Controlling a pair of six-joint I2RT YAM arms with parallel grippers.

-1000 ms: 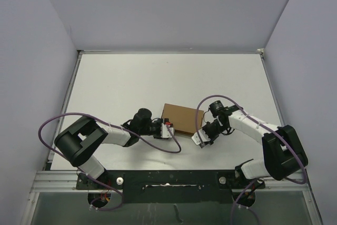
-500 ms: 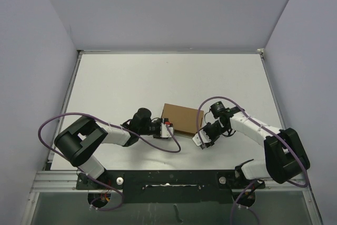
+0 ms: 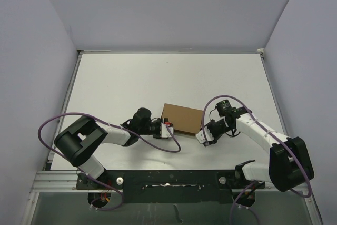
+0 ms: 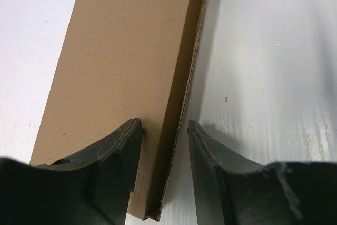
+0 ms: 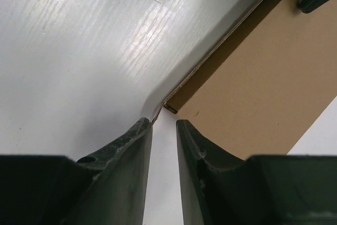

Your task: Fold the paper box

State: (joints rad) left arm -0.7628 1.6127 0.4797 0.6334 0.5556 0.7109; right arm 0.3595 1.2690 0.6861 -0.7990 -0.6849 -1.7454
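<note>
The paper box (image 3: 183,117) is a flat brown cardboard box lying closed on the white table. In the left wrist view my left gripper (image 4: 163,125) stands open astride the box's (image 4: 121,67) long side wall, one finger over the top face and the other on the table beside it. From above, that gripper (image 3: 169,128) sits at the box's near-left corner. My right gripper (image 3: 202,135) is at the near-right corner. Its jaws (image 5: 164,122) are narrowly open with only table between them. One fingertip (image 5: 146,125) touches a thin cardboard edge at the corner of the box (image 5: 268,93).
The white table (image 3: 131,82) is walled on three sides by grey panels (image 3: 52,122). Purple cables loop beside each arm. A metal rail (image 3: 168,180) with the arm bases runs along the near edge.
The right gripper's jaws have parted slightly, and the right arm has shifted a little to the right. The left arm and the box have not moved.
</note>
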